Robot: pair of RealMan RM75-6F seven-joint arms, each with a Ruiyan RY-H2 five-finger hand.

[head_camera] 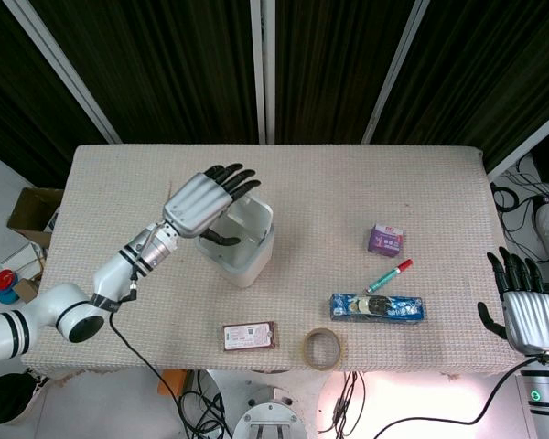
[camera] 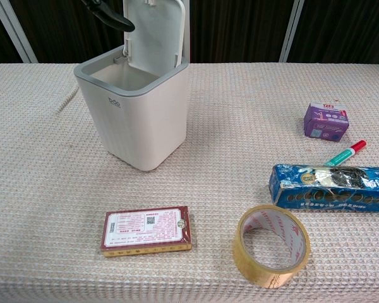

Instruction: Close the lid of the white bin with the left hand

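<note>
The white bin [head_camera: 247, 251] [camera: 139, 110] stands left of the table's middle with its lid [camera: 153, 31] raised upright at the far side. My left hand [head_camera: 206, 201] is stretched out flat above the bin, fingers straight and apart, holding nothing. It covers the lid's top in the head view, and whether it touches the lid cannot be told. Only a dark fingertip [camera: 108, 15] of the left hand shows in the chest view, just left of the lid. My right hand [head_camera: 529, 311] stays open past the table's right front corner.
A purple box [head_camera: 385, 240] [camera: 326, 121], a red-capped marker [head_camera: 390, 274] [camera: 344, 153] and a blue packet [head_camera: 377, 306] [camera: 331, 187] lie at the right. A tape roll [head_camera: 323, 348] [camera: 271, 245] and a red card box [head_camera: 249, 336] [camera: 146, 230] lie near the front edge.
</note>
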